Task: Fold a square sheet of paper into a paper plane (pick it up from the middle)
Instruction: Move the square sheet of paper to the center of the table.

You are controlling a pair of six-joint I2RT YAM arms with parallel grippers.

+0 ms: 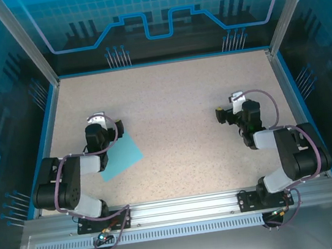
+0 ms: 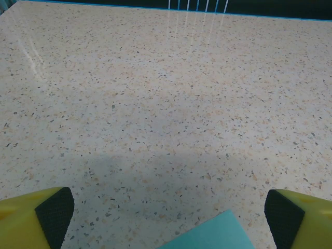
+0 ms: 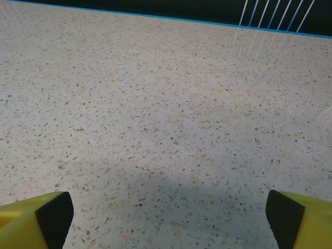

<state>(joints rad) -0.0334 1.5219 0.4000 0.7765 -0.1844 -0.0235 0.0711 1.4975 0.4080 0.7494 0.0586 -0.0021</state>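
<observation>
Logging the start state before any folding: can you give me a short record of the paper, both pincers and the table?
paper: light-blue square sheet of paper, flat and unfolded on the table, near-left area, one side tucked under the left arm
left pincer: open, holding nothing; a corner of the paper lies between its fingers in the wrist view
right pincer: open, holding nothing, over bare table
fold progress: no crease visible

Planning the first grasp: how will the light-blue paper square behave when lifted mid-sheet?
The thin light-blue square paper sheet lies flat on the speckled table, so it probably droops around a pinch. It looks very light and may slide on that glossy top.
</observation>
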